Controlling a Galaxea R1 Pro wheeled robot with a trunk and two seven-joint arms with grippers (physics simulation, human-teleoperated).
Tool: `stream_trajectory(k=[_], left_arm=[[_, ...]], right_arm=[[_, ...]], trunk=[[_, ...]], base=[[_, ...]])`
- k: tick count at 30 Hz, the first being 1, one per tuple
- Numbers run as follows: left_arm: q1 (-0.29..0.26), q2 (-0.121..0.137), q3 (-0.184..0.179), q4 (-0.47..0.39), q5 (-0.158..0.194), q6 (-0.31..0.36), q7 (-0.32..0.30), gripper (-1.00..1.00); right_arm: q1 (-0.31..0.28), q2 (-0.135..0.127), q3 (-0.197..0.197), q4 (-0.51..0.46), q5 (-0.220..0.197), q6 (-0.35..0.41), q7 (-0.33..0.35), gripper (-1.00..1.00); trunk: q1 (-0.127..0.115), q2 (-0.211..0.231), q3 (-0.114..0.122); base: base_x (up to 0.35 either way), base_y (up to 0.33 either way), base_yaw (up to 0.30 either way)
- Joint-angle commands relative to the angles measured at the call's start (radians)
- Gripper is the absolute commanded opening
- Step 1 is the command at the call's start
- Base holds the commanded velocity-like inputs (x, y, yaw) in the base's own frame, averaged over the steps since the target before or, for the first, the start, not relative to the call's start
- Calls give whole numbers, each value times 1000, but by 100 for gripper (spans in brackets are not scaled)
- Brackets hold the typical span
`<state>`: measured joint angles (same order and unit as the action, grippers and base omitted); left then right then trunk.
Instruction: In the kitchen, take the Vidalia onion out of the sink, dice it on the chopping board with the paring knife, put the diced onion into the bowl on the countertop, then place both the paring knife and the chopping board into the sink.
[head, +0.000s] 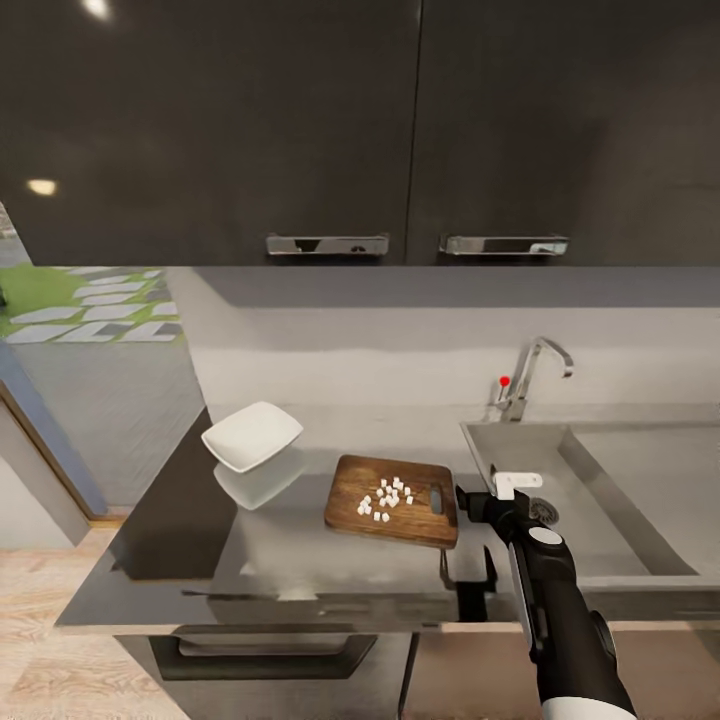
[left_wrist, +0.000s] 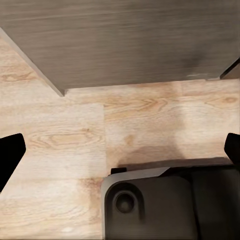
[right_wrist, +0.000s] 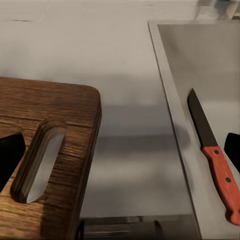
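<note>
Dark cabinets hang over the grey countertop, where the chopping board carries diced onion, the white bowl lying to its left. Between board and sink, the right gripper has its fingers spread apart, empty. Inside the sink lies the paring knife. Over wooden floor, the left gripper is likewise spread and empty

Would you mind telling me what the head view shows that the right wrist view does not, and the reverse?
Head view alone: the white bowl, the diced onion on the board, the tap and the cabinet handles. Right wrist view alone: the paring knife lying in the sink. Both: the chopping board with its handle slot, the countertop and the sink.
</note>
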<state>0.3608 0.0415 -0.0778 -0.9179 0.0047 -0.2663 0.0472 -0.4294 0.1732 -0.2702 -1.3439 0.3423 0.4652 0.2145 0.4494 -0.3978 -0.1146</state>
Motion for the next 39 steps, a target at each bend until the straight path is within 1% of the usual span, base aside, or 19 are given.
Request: stream_trajectory(k=[1,7,39], left_arm=[[0,1,-3,-1,1,-1,5,100],[0,1,-3,0,0,-1,5,100],[0,1,-3,1,0,-1,5,100]], right_arm=[[-1,1,-3,-2,11,3,9,100],[-1,1,-3,-1,10,4,9,100],[-1,1,-3,-1,10,4,9,100]], trunk=[[1,-2,-4],[1,-2,-13],[1,-2,-64]], base=[[9,0,0],[125,0,0],[13,12,0]])
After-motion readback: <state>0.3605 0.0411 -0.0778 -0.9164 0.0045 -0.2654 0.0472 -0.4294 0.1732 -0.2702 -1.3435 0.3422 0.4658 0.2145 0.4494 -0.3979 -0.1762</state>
